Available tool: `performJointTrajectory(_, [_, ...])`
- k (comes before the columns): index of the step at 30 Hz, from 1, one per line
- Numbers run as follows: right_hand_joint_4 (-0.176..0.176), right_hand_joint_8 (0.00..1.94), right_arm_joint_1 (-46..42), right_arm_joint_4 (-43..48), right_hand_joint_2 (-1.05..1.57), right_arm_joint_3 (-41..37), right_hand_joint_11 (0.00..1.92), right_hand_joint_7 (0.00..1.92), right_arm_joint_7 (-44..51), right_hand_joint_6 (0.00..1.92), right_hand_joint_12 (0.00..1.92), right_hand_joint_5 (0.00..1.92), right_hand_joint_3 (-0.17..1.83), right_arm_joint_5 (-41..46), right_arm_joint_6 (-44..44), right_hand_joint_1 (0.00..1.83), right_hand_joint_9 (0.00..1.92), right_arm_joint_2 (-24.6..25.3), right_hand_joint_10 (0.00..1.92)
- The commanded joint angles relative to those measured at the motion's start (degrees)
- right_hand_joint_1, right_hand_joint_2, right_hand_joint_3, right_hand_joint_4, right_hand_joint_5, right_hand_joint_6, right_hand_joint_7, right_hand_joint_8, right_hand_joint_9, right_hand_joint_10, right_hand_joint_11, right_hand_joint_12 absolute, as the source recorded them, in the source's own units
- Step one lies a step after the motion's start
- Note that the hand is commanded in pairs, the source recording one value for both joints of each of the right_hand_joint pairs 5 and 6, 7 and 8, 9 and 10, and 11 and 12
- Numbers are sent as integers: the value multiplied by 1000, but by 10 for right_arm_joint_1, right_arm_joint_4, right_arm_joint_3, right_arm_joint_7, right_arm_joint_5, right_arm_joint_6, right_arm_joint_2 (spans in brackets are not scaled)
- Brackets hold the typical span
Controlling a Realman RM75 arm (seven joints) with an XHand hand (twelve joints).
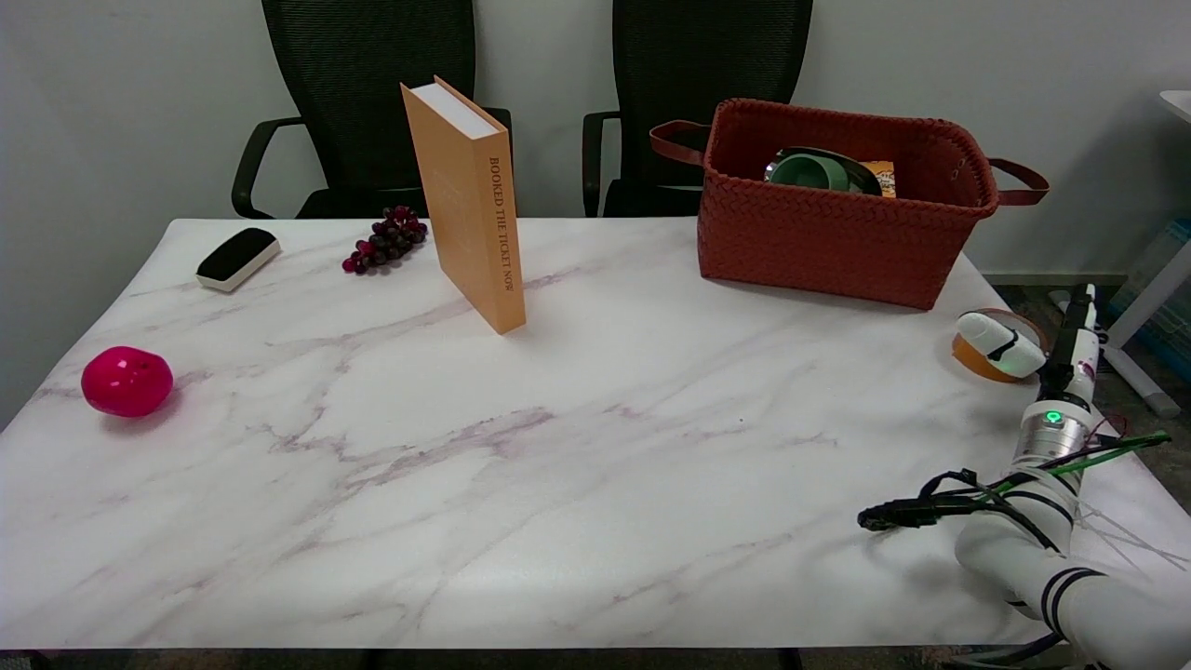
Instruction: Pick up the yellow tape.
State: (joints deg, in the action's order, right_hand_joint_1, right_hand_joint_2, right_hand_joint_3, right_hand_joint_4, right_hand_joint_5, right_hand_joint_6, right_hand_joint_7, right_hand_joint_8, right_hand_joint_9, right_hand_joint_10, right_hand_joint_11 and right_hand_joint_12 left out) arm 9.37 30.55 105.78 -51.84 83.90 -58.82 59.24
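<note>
The yellow tape (975,361) lies near the right edge of the marble table (577,447), just in front of the woven red basket (837,233). The robot's right hand (1019,346) sits over the roll, a white finger (996,341) across its top; whether it grips the tape cannot be told. Farther left stand an upright orange book (470,205), dark grapes (386,239), a black-and-white eraser (238,258) and a pink ball (127,381).
</note>
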Motion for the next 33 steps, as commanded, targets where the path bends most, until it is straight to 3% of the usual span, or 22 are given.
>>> performJointTrajectory(1, [0, 0, 31, -39, -293, 1, 0, 0, -1, 0, 0, 0, 55, -6, 32, 782, 0, -3, 0])
performJointTrajectory(7, [0, 0, 28, -42, -333, 1, 0, 0, -1, 0, 0, 0, 85, -6, 32, 808, 0, -3, 0])
performJointTrajectory(10, [0, 0, 27, -43, -398, 1, 0, 0, -1, 0, 0, 0, 142, -13, 32, 891, 0, -3, 0])
performJointTrajectory(13, [0, 0, 26, -44, -443, 1, 0, 0, -1, 0, 0, 0, 62, -18, 32, 1016, 0, -3, 0])
performJointTrajectory(21, [0, 0, 25, -44, -630, -2, 0, 0, -1, 0, 0, 0, 596, -33, 42, 1213, 0, -3, 0])
performJointTrajectory(29, [0, 0, 29, -44, -609, -3, 0, 0, -1, 0, 0, 0, 762, -45, 52, 1333, 0, -3, 0])
performJointTrajectory(33, [0, 0, 30, -44, -586, -3, 0, 0, -1, 0, 0, 0, 736, -45, 56, 1347, 0, -3, 0])
